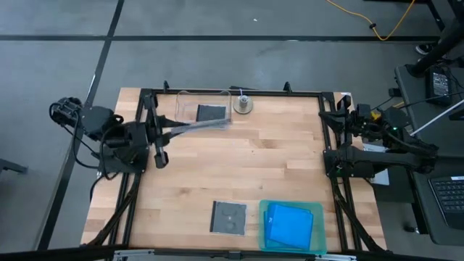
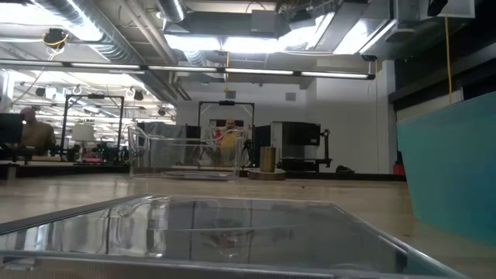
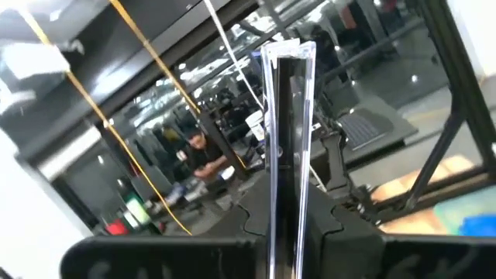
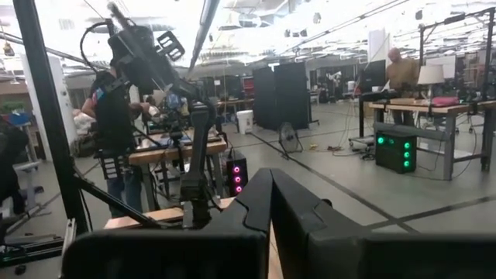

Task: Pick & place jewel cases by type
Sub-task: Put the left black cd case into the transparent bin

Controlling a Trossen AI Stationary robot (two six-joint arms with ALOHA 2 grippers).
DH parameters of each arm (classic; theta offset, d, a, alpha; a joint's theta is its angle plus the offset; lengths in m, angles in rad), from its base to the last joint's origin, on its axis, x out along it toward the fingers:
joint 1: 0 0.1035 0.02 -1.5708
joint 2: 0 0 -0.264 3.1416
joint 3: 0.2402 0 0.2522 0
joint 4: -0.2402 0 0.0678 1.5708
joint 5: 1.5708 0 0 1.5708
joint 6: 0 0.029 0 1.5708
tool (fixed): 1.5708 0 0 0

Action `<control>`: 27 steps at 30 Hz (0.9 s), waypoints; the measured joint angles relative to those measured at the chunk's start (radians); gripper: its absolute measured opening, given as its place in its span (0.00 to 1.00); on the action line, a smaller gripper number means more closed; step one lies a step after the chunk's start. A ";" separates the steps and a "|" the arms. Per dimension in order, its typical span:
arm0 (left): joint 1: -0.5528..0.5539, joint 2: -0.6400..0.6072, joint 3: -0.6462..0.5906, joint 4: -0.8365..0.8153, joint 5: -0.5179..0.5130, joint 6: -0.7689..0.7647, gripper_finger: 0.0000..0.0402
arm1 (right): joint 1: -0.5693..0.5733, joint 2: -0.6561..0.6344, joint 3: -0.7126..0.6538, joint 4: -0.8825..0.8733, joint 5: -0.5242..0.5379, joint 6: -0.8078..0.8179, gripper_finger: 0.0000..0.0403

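Observation:
My left gripper (image 1: pixel 168 131) is at the table's far left, shut on a grey-black jewel case (image 1: pixel 203 125) that sticks out toward the clear tub (image 1: pixel 190 96). In the left wrist view this jewel case (image 3: pixel 287 132) shows edge-on. A second grey-black case (image 1: pixel 211 113) lies flat in the tub. A third one (image 1: pixel 228 217) lies flat on the table near the front edge. Blue jewel cases (image 1: pixel 288 225) are stacked in the teal tray (image 1: pixel 317 217). My right gripper (image 4: pixel 271 221) is shut and touches nothing; it waits at the table's right edge (image 1: pixel 332 161). My left gripper pinches the grey-black jewel case between its two fingers, one on each flat face, at the case's near end (image 3: pixel 287 221). The fingers reach out about level from the table's left side. The case juts out beyond them, turned on edge and lifted clear of the table.
A small round metal object (image 1: pixel 243 106) stands beside the tub at the far edge. A black frame (image 1: pixel 232 92) runs around the tabletop. The middle of the wooden table (image 1: pixel 246 167) is bare. People show in the room beyond the table.

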 joint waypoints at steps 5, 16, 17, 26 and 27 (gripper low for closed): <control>0.028 -0.002 0.000 0.012 0.000 -0.142 0.04 | 0.000 0.000 0.000 0.000 -0.006 -0.003 0.03; 0.075 -0.032 0.000 0.030 0.001 -0.497 0.04 | 0.000 0.000 0.000 0.000 -0.064 -0.032 0.03; 0.079 -0.037 0.000 0.030 0.001 -0.536 0.04 | 0.000 0.000 0.000 0.000 -0.063 -0.034 0.03; 0.116 -0.076 0.000 0.015 0.009 -0.969 0.04 | 0.000 0.000 0.000 0.001 -0.064 -0.057 0.03; 0.120 -0.079 0.000 0.012 0.010 -1.024 0.04 | 0.000 0.000 0.000 0.000 -0.071 -0.057 0.03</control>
